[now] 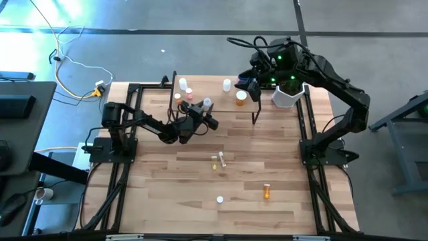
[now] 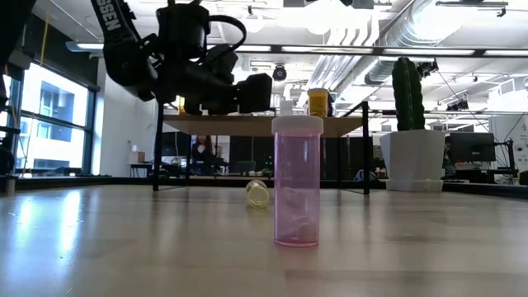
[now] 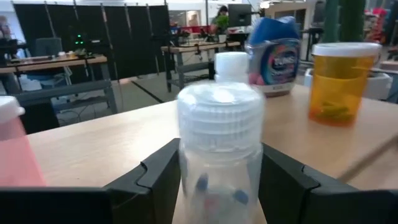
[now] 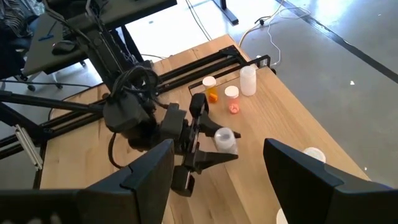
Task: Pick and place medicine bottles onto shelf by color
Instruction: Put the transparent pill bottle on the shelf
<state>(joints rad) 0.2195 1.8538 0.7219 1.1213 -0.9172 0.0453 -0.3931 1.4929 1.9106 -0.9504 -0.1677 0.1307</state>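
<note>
Big picture first: the wooden tabletop (image 1: pixel 174 201), and at its far edge the shelf (image 1: pixel 214 94) on thin black legs, already carrying bottles. On it: a blue jar (image 3: pixel 273 43), an orange bottle (image 1: pixel 241 98), a white bottle (image 1: pixel 227 84) and small ones at the left end (image 1: pixel 184 87).

Now the action. The left end effector (image 1: pixel 202 112) is up at the shelf's front edge, fingers (image 3: pixel 155 180) closed around a clear bottle (image 3: pixel 219 149) with a ribbed white cap. The bottle stands upright, long axis vertical, pinched on both sides. Ahead of it across the shelf sit the blue jar and the orange bottle; a pinkish one (image 3: pixel 15 149) is just beside it. My read: the placement turns on which colour group this clear one joins, and the white bottle lies farther back, beyond the held bottle.

The right end effector (image 1: pixel 249 84) hovers high over the shelf's right end, fingers spread wide, nothing in them.

Still loose on the tabletop: a pink bottle (image 2: pixel 297 181) upright up front, a yellowish one (image 2: pixel 257 193) on its side, an orange one (image 1: pixel 267 192) lying down, a white one (image 1: pixel 219 199).

Beyond: an open office with desks.
</note>
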